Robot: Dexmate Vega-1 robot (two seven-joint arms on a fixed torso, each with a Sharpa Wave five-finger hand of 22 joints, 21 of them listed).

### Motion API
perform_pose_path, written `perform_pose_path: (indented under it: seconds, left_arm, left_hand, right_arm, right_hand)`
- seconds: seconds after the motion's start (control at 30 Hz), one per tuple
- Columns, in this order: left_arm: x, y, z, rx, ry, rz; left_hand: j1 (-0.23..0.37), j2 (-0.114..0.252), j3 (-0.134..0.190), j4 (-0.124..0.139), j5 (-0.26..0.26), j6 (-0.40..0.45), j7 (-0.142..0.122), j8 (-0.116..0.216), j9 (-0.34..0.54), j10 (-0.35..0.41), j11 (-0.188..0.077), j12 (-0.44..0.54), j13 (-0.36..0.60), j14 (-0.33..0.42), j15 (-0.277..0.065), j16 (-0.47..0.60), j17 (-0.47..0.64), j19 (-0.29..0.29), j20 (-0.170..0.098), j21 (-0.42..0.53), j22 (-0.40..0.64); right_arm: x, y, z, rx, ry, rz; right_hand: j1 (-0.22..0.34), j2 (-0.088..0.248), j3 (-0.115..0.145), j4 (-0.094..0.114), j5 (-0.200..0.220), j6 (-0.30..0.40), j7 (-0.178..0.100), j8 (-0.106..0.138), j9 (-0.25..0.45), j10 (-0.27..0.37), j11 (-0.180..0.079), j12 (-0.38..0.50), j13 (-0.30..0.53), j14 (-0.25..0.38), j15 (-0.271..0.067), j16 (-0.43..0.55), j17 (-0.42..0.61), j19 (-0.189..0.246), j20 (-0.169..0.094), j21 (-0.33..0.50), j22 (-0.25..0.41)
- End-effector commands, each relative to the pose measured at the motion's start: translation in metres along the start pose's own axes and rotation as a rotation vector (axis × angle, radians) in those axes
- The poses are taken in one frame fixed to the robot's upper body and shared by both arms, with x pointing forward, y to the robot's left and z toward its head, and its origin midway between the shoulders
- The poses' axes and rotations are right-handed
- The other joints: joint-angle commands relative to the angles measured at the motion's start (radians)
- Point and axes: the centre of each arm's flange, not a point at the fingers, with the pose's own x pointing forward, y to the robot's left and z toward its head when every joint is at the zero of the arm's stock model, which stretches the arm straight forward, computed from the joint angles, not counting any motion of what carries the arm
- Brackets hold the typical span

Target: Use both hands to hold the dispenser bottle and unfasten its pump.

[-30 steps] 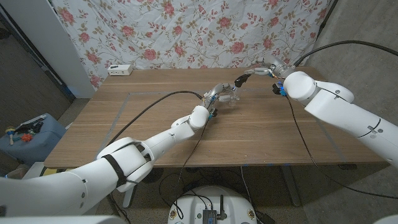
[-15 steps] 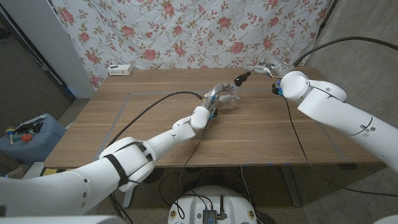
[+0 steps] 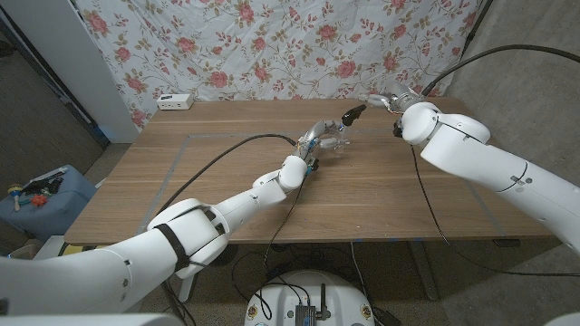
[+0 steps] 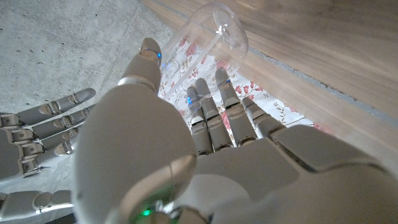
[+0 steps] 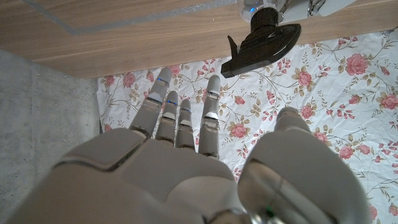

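Observation:
My left hand (image 3: 314, 138) holds the clear dispenser bottle (image 3: 332, 141) over the far middle of the table, tilted, with its black pump (image 3: 352, 114) pointing up and to the right. In the left wrist view the bottle (image 4: 219, 26) lies between the thumb and fingers of my left hand (image 4: 186, 143). My right hand (image 3: 382, 99) hovers just right of the pump with fingers spread. Seen from the right wrist, the pump (image 5: 261, 43) sits beyond the fingertips of my right hand (image 5: 180, 149), not touching them.
A white box (image 3: 176, 101) sits at the table's back left edge. A black cable (image 3: 227, 147) runs along my left arm across the table (image 3: 381, 199). The floral cloth (image 3: 272, 45) hangs behind. A blue bin (image 3: 41, 195) stands on the floor at left.
My right arm has shifted left, bringing the right hand slightly nearer the pump. The left hand and bottle have stayed in place.

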Motion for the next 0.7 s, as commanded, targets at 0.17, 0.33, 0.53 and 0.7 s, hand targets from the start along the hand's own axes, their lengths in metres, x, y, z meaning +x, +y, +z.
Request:
perform_pose_path:
  seconds: [0.17,0.33,0.53,0.7]
  left_arm:
    - [0.001,-0.002,0.001,0.001,0.001,-0.002]
    - [0.002,-0.002,0.000,0.000,0.002,-0.005]
    - [0.002,-0.002,0.000,-0.001,0.002,-0.005]
    - [0.002,-0.002,0.000,-0.003,0.001,-0.004]
  left_hand:
    - [-0.068,0.129,0.054,0.047,0.006,0.166,-0.035,0.011,0.002,0.140,-0.109,0.003,0.159,0.053,-0.124,0.006,0.005,0.007,-0.085,0.002,0.001]
    - [-0.068,0.129,0.055,0.048,0.006,0.167,-0.035,0.011,0.003,0.138,-0.108,0.001,0.160,0.054,-0.125,0.005,0.004,0.007,-0.084,0.002,0.001]
    - [-0.069,0.129,0.055,0.049,0.006,0.168,-0.036,0.011,0.003,0.139,-0.107,0.000,0.161,0.053,-0.124,0.004,0.004,0.007,-0.084,0.002,0.001]
    - [-0.069,0.128,0.055,0.049,0.007,0.169,-0.037,0.011,0.003,0.142,-0.104,0.000,0.162,0.053,-0.124,0.003,0.003,0.008,-0.085,0.002,0.001]
  right_arm:
    - [0.008,0.005,0.014,-0.058,0.031,0.046]
    - [0.011,0.006,0.019,-0.073,0.032,0.065]
    - [0.015,0.010,0.026,-0.099,0.040,0.091]
    - [0.019,0.013,0.031,-0.133,0.067,0.107]
  right_hand:
    - [-0.045,-0.002,-0.016,0.013,0.006,0.034,0.006,0.020,0.009,0.011,0.003,-0.002,0.005,0.013,0.007,-0.002,0.003,0.011,0.007,-0.008,0.006]
    - [-0.083,-0.005,-0.028,0.025,0.005,0.055,0.010,0.028,0.014,0.013,0.004,-0.006,0.005,0.016,0.010,-0.005,0.003,0.010,0.013,-0.012,0.006]
    - [-0.111,-0.007,-0.037,0.034,0.004,0.062,0.014,0.031,0.019,0.016,0.004,-0.007,0.005,0.017,0.010,-0.008,0.004,0.008,0.017,-0.015,0.006]
    - [-0.118,-0.007,-0.039,0.033,0.005,0.063,0.015,0.032,0.021,0.017,0.004,-0.009,0.005,0.017,0.009,-0.010,0.002,0.006,0.018,-0.017,0.006]
